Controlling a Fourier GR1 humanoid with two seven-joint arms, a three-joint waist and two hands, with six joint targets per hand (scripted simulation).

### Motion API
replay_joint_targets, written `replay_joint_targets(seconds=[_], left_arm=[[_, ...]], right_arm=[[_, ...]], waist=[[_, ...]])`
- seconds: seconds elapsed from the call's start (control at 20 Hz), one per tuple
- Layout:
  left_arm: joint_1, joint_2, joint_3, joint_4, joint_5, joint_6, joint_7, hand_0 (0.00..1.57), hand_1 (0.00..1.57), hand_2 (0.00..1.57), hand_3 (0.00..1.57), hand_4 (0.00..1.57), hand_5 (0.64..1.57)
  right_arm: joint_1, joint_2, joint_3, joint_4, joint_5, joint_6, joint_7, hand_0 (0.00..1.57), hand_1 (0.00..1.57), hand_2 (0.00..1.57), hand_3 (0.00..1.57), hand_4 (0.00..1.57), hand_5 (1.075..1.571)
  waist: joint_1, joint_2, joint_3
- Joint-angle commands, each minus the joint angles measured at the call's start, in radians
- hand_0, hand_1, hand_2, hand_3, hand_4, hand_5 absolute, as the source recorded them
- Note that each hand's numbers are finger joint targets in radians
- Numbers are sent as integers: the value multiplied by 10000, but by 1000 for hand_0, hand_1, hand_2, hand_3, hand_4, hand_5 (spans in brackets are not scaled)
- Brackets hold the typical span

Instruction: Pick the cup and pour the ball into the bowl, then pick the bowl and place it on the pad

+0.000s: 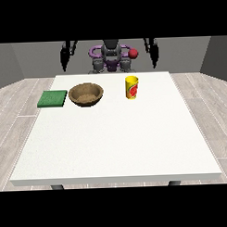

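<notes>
A yellow cup (pixel 131 87) with a red label stands upright on the white table (pixel 114 143), right of the middle at the back. Its inside is hidden, but the red ball shows in the air above the cup. A brown bowl (pixel 86 94) sits left of the cup with a gap between them. A flat green pad (pixel 52 98) lies left of the bowl near the table's left edge. The hand at the view's left (pixel 65 60) and the hand at the view's right (pixel 154 54) hang beyond the table's far edge, fingers straight and pointing down, holding nothing.
The robot's torso (pixel 111 60) stands behind the far edge. Wooden floor surrounds the table. The wide front half of the table stretches towards the camera.
</notes>
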Motion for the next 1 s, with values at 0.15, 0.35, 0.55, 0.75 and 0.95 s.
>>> replay_joint_targets(seconds=[0.15,0.35,0.55,0.75,0.95], left_arm=[[-125,316,67,-913,117,-90,723,0,0,0,0,0,1557],[-1684,-108,1007,-1430,1487,370,2246,0,0,0,0,0,1558],[-1901,497,1701,-1575,1910,44,2016,0,0,0,0,0,1552],[-1992,593,1942,-1175,1992,-226,1037,0,0,0,0,0,1547],[-1565,347,1770,-53,1719,-753,-832,0,0,0,0,0,1539]], right_arm=[[-68,-396,-135,-865,-130,135,746,0,0,0,0,0,1569],[-118,-559,-740,-1110,-2028,1361,1219,0,0,0,0,0,1569],[222,-1120,-1682,-1136,-2924,2279,496,0,0,0,0,0,1570],[127,-738,-1784,-623,-2499,2124,-470,0,0,0,0,0,1569],[-684,-910,-2000,-709,-2691,2025,-109,0,0,0,0,0,1569]], waist=[[-106,-2266,-96],[-663,-2116,-105],[-595,-1337,-110],[-299,-486,-110],[-234,58,-114]])
